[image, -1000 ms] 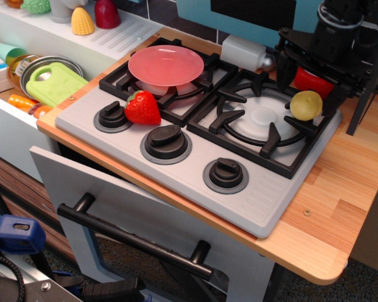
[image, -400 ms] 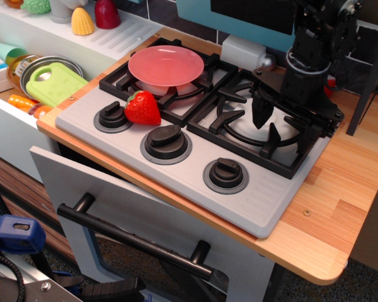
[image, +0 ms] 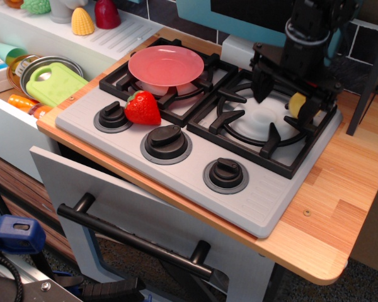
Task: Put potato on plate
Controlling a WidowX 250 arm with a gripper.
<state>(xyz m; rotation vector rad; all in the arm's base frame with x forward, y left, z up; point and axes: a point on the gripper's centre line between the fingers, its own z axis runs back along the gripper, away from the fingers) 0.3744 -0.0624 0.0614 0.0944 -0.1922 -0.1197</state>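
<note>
The pale-yellow potato (image: 295, 103) lies on the right burner grate (image: 239, 129) at its far right side, partly hidden by my gripper. My black gripper (image: 285, 100) hangs over that burner with its jaws spread wide. The potato sits between the fingers, close to the right finger (image: 309, 111). I cannot tell if that finger touches it. The left finger (image: 261, 88) is well clear of it. The pink plate (image: 166, 65) rests empty on the left burner grate, far to the left of the gripper.
A red strawberry (image: 142, 108) lies at the left burner's front edge. Three black knobs (image: 166, 142) line the stove front. A metal bowl with a green cutting board on it (image: 52, 81) sits in the sink at left. A corn cob (image: 82, 22) stands on the back shelf.
The gripper came from the back right to over the right burner, hiding the potato. It has since moved slightly back and up, and part of the potato shows between the fingers.
</note>
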